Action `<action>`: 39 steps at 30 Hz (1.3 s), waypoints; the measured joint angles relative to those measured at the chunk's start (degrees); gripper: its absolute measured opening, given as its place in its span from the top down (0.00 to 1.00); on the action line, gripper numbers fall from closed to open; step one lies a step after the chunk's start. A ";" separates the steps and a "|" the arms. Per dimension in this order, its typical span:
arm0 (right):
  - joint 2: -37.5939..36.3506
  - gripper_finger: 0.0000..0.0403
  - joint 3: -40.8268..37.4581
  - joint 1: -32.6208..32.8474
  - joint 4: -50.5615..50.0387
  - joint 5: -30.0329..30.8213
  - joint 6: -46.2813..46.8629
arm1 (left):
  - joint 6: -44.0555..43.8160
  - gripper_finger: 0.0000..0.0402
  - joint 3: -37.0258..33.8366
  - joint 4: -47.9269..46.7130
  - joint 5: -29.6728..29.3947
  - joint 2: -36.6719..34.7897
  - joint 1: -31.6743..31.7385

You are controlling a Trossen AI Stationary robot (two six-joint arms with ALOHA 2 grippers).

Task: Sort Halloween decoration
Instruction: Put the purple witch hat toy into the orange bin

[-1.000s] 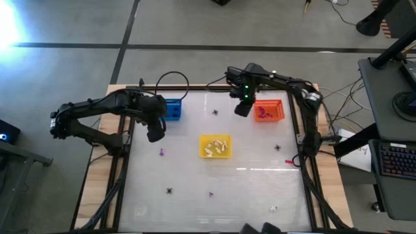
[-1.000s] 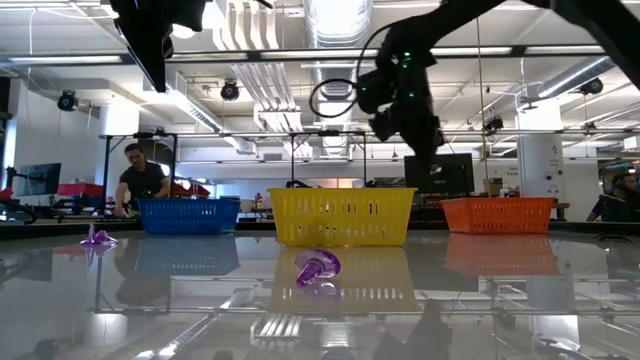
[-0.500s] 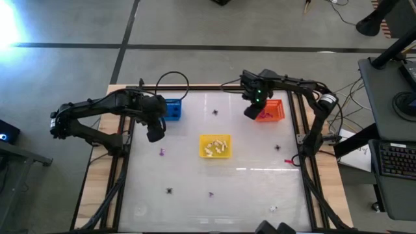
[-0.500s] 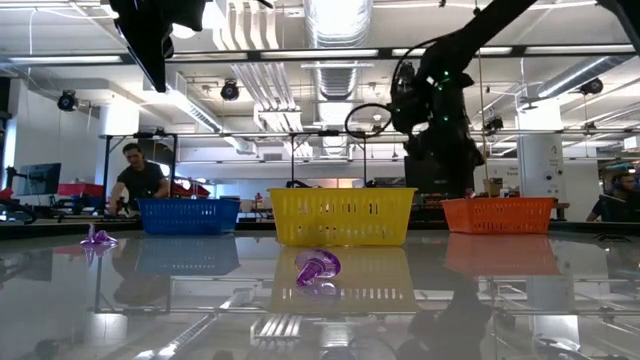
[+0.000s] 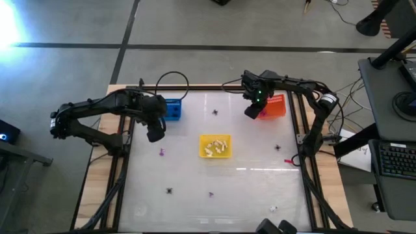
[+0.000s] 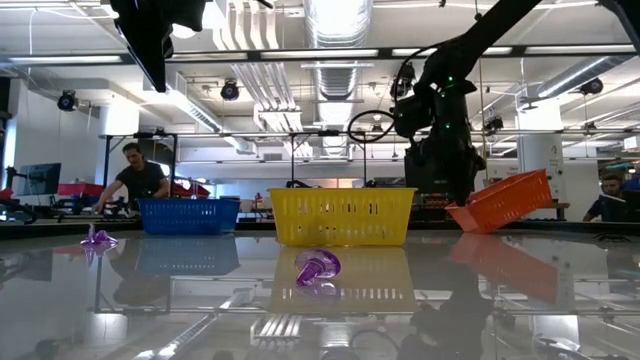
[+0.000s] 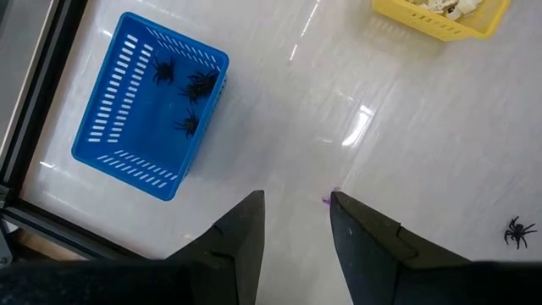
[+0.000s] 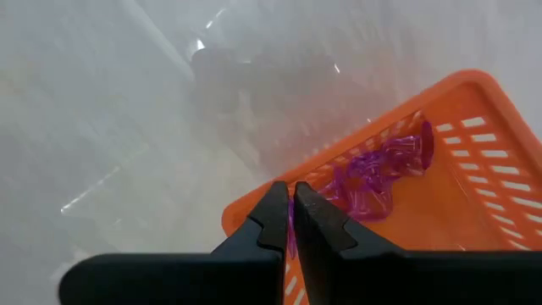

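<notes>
**Halloween decoration [image 8: 377, 178]: purple pieces lying just past the closed right pincer, in a tipping basket**

Starting at the right gripper [image 8: 292, 222]: hanging over the table's [image 5: 260, 195] rear right corner with both fingers pressed tight together, a sliver of purple showing between the tips. Not telling clearly whether that sliver is a pinched trinket or only one seen through the mesh. Bearing on the nearest wall of the orange basket [image 8: 474, 93], right at its rim. Tilting the basket, by the low view: the end under the fingers sitting low, the far end riding up off the table.

Moving outward: purple trinkets bunching inside the basket, just beyond the fingertips and toward the low end. Turning on exactly this, probably: releasing or backing away while the basket is standing on edge and risking a spill.

Going farther out: a black spider [image 5: 214, 112] lying loose near the rear edge, between the orange and blue baskets [image 7: 110, 161]. Waiting near the left edge, beside the blue basket, the left gripper [image 7: 296, 203], fingers standing apart and holding nothing, hovering almost over a loose purple trinket [image 7: 328, 200], so being the nearer arm for that piece.
</notes>
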 joint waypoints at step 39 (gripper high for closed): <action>-5.50 0.75 0.00 -2.50 -3.49 6.44 2.12 | 3.14 0.70 0.00 0.54 -0.02 0.34 0.00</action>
